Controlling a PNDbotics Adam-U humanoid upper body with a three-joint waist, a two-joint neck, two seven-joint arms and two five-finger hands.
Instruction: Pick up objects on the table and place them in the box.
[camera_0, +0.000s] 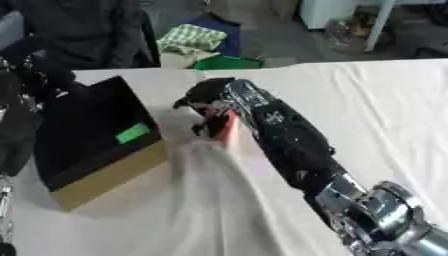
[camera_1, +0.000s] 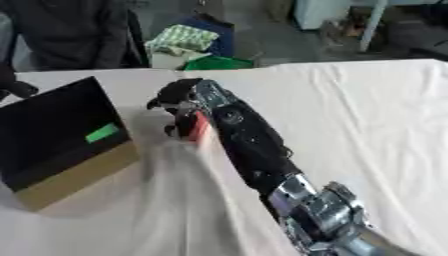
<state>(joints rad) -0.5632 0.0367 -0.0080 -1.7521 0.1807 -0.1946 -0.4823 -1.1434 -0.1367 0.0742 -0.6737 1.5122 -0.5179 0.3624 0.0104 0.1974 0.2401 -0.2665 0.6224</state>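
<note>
Our right hand (camera_0: 208, 102) sits a little left of centre on the surface (camera_0: 376, 115), its fingers curled around a red object (camera_0: 227, 125) that shows as a narrow strip just below the palm. We cannot make out what the red object is beyond its colour and its flat edge. Our right arm (camera_0: 293, 145) runs from the near right corner diagonally up to that hand, black along the forearm with silver joints close to us.

Going by size, we see the surface first, covered in a wrinkled white cloth that fills most of the view. Next comes the box (camera_0: 96, 135), standing at the left, tilted, with a black interior and a tan cardboard side facing us; a small green label (camera_0: 133, 133) sits on its dark face. The hand and the red object are just to the right of the box, apart from it, over the cloth.

Our left hand (camera_0: 26, 75) shows at the far left edge beside the box, dark and blurred, and we cannot tell how its fingers are set.
</note>
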